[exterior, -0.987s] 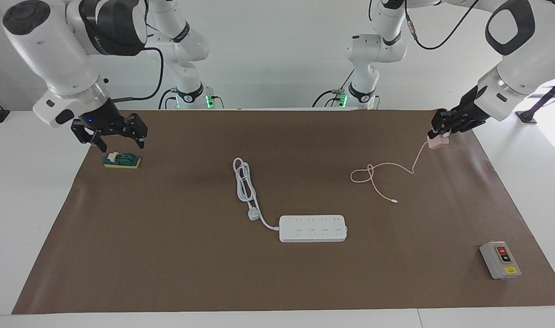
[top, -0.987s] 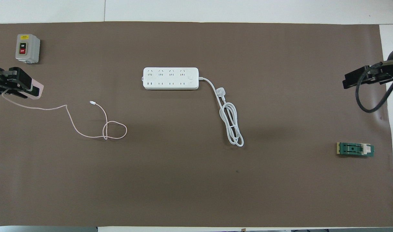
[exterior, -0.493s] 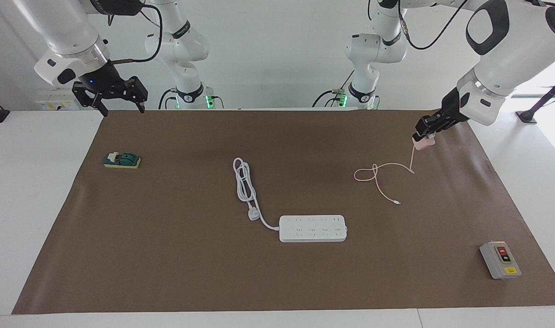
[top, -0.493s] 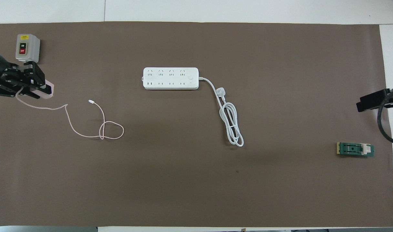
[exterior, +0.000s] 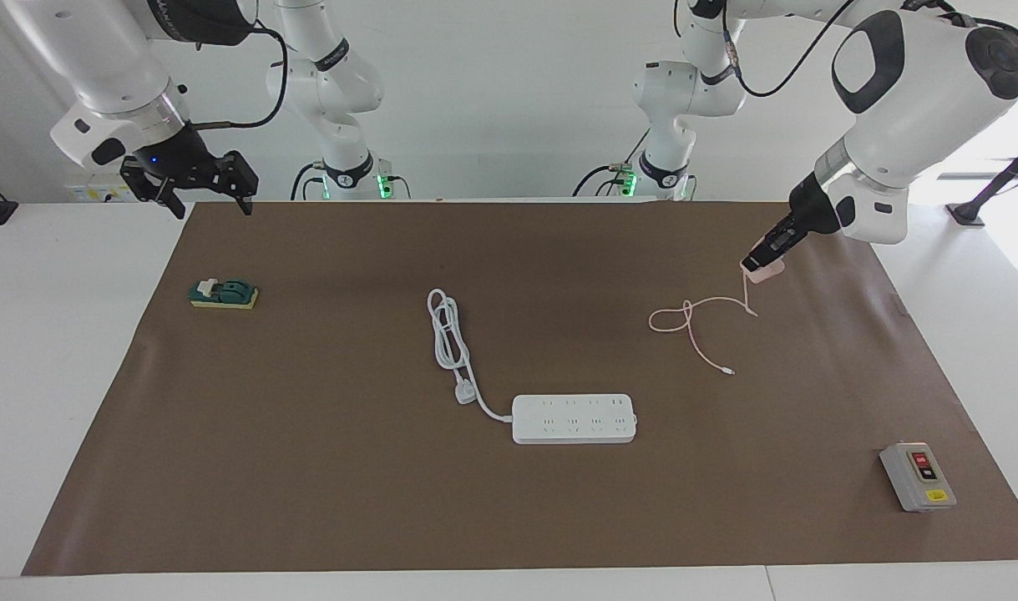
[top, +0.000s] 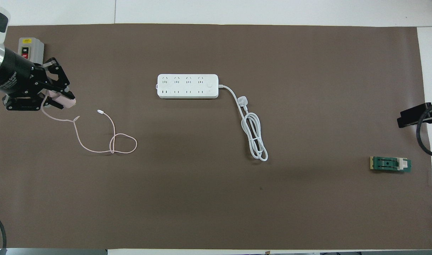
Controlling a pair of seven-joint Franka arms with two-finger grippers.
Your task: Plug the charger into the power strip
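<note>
A pale-pink little cube charger [exterior: 764, 269] has a thin pink cable [exterior: 694, 324]. The long flat power strip [exterior: 574, 418] is white. The big table mat [exterior: 509, 517] is brown.

Even, bright, diffuse light is filling both views. In the facing view, strong daylight is coming in at the left arm's end of the room and washing out the white worktop [exterior: 968, 275] there. The brown mat [exterior: 325, 467] is showing only faint, soft-edged shadows; in the overhead view a dim patch is lying near the coiled white cord [top: 254, 138]. Nothing is glaring off the mat. Both views are staying sharp from edge to edge, with the mat's edges running nearly straight.
</note>
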